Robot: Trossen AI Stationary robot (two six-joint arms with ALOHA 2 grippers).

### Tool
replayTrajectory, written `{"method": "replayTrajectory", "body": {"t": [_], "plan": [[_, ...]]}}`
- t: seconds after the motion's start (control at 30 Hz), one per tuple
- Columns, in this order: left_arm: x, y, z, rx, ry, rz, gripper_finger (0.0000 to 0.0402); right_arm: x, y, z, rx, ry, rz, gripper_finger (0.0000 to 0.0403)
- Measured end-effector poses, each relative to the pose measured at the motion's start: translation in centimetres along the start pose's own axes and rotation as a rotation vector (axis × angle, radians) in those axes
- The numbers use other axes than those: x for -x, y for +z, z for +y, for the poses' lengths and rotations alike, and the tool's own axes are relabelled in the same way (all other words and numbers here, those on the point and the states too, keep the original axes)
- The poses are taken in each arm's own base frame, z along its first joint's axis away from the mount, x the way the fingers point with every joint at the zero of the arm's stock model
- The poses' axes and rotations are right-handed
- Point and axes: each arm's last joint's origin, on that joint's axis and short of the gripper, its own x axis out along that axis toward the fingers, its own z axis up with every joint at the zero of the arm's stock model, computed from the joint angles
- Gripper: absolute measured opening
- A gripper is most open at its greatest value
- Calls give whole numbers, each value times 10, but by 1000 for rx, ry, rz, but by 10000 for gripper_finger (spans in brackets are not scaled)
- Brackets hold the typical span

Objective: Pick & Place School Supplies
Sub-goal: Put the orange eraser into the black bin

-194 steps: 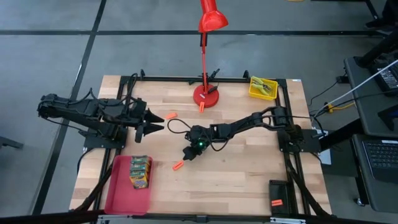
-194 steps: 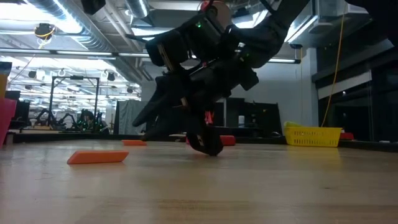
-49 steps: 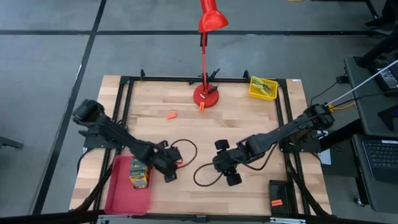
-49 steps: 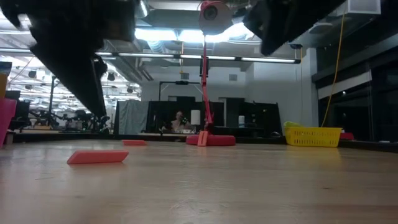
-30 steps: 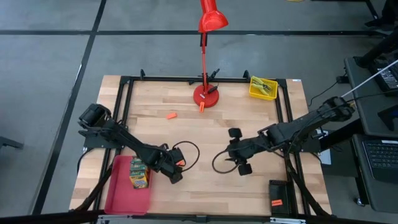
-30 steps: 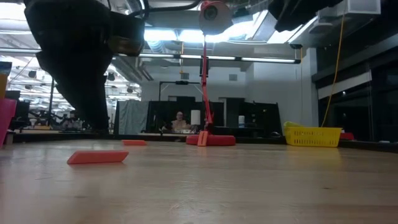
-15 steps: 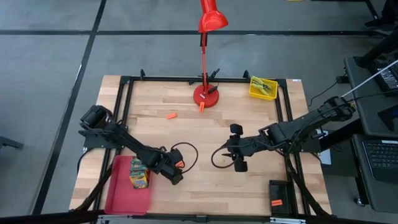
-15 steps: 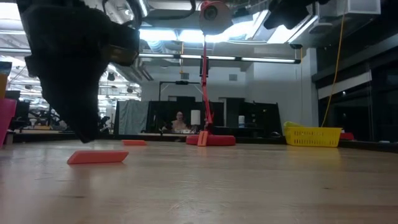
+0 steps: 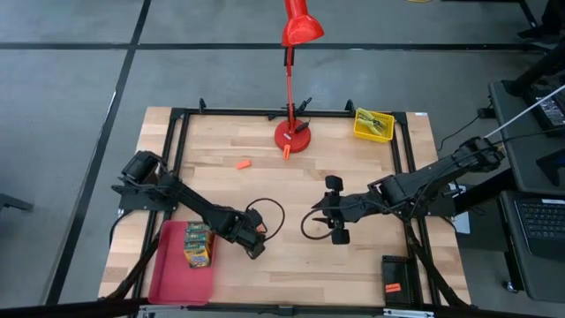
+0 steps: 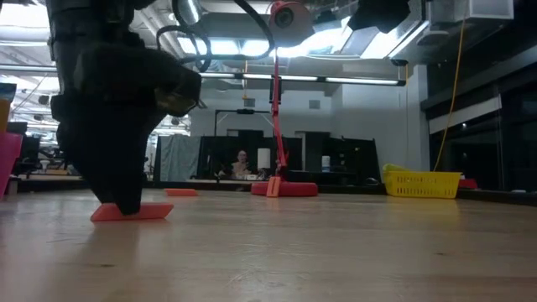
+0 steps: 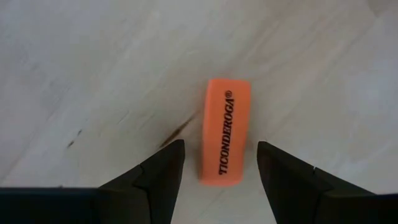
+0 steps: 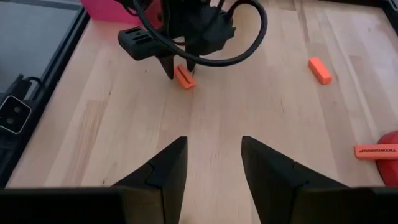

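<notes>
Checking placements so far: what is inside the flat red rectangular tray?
The flat red tray holds several yellow-and-green crayon boxes. Whether more boxes lie beneath them is hidden. The rest shows bare red.

Table [image 9: 353, 265]: pale wood planks, smooth matt finish, faint dark grain marks. Orange eraser [image 11: 224, 132]: matt rubbery block, black print on top. Left gripper [image 11: 220, 167] fingers: matt black plastic, same on the right gripper [image 12: 212, 158]. Red tray [image 9: 168, 274]: smooth plastic. Yellow basket [image 9: 373, 124]: perforated plastic. Lamp [image 9: 296, 53]: glossy red.
</notes>
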Motion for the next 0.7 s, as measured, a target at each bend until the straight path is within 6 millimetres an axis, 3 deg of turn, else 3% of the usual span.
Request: {"method": "replayTrajectory", "body": {"t": [0.13,0.43,0.7], "plan": [[-1,4,3,50,19,6,180,0,0,0,6,0,4,155],[-1,7,5,41,9,2,83,0,0,0,0,0,1,155],[23,15,-2,-96,-84,-152,78,1,2,0,-30,-1,-21,155]]}}
